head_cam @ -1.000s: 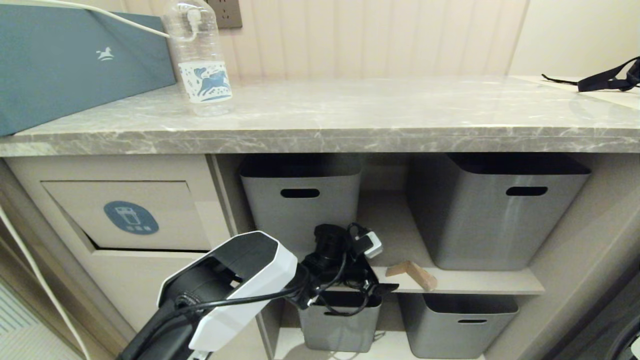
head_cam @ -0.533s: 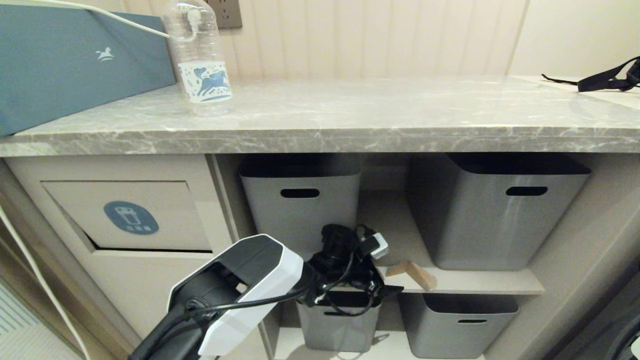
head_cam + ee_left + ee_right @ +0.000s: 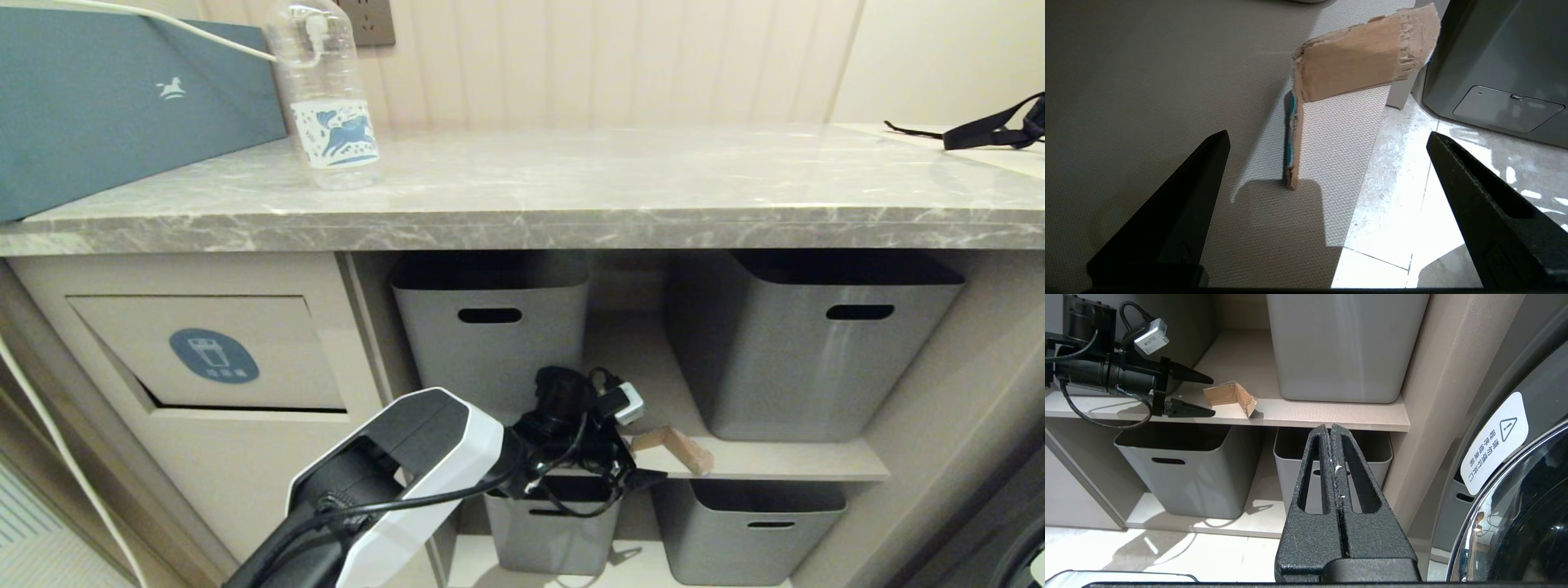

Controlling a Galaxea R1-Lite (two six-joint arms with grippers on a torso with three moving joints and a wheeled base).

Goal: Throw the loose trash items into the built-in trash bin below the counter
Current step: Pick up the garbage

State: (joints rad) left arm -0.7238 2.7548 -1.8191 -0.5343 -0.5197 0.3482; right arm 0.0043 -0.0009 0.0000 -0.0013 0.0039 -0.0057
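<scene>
The long grey marble-veined counter [image 3: 571,192] carries the clear plastic water bottle [image 3: 325,106] at its left end. Below it, the beige built-in trash bin [image 3: 214,353] has its flap closed. On the open beige shelf [image 3: 775,467], the small tan folded cardboard scrap [image 3: 673,446] lies just ahead of the left gripper [image 3: 1202,396], fold edge lengthwise between the wide-open, empty jaws. The right gripper [image 3: 1331,435] hangs closed, farther off.

Home laundry nook: marble counter [image 3: 571,188], storage tubs [image 3: 490,327], washer door [image 3: 1515,522].
</scene>
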